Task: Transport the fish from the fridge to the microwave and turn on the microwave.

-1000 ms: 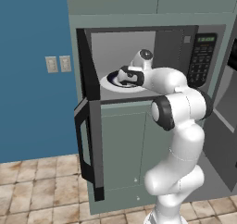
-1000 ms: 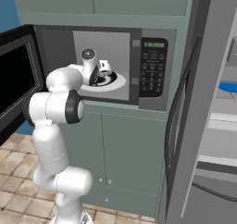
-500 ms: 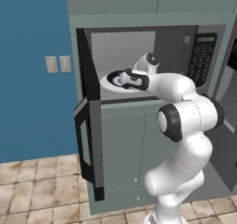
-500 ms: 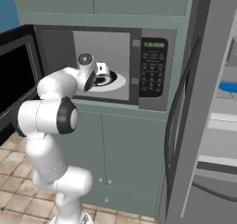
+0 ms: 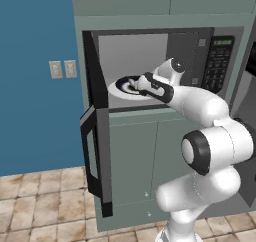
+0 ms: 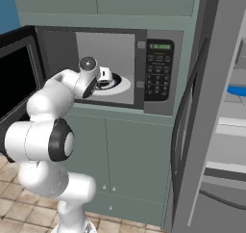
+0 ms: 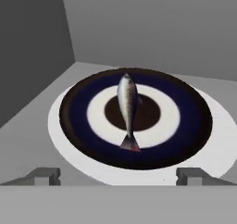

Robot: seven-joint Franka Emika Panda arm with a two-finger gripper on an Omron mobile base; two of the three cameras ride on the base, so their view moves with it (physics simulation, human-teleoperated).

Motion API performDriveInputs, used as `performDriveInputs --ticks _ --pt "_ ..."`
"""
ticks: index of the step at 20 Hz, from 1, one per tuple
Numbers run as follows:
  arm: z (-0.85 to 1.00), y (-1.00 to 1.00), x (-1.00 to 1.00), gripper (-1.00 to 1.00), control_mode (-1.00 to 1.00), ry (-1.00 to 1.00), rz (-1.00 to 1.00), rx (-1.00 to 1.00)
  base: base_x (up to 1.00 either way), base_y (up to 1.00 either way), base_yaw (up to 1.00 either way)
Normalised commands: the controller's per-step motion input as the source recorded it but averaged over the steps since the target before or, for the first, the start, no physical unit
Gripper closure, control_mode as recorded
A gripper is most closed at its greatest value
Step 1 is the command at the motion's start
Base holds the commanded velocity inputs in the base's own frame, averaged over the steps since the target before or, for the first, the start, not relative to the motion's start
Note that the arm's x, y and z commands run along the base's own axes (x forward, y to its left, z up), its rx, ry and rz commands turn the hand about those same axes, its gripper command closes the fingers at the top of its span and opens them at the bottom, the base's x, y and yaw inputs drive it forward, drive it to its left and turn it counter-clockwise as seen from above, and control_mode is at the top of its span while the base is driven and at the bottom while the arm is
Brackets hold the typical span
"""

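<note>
We see the fish [image 7: 127, 108] lying on the dark plate [image 7: 185, 135] inside the microwave [image 5: 210, 43]. Our gripper [image 7: 118, 176] stands wide apart, seemingly holding nothing.

The robot arm [image 5: 210, 136] is glossy white with rounded, bulbous segments, dark grey joint discs and a dark-tipped gripper [image 5: 142, 83].

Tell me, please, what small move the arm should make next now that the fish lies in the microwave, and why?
Probably draw the open gripper straight back out of the grey, dark-windowed microwave. The slim silvery fish lies free on the dark-ringed plate over the white round turntable, fingertips apart in front of it. The black-framed door stands open and can only be shut once the arm is out.
</note>
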Motion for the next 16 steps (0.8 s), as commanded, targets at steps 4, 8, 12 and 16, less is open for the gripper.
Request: performDriveInputs --ticks 4,8,12,16 --pt "0.23 -0.09 -0.59 -1.00 -1.00 0.00 0.00 0.04 0.00 0.00 0.00" --pt "0.23 -0.04 -0.54 -1.00 -1.00 0.00 0.00 0.00 0.00 0.00 0.00" --pt "0.20 0.00 -0.51 -1.00 -1.00 0.02 0.00 0.00 0.00 0.00 0.00" --pt "0.21 0.00 -0.52 -1.00 -1.00 0.04 0.00 0.04 0.00 0.00 0.00"
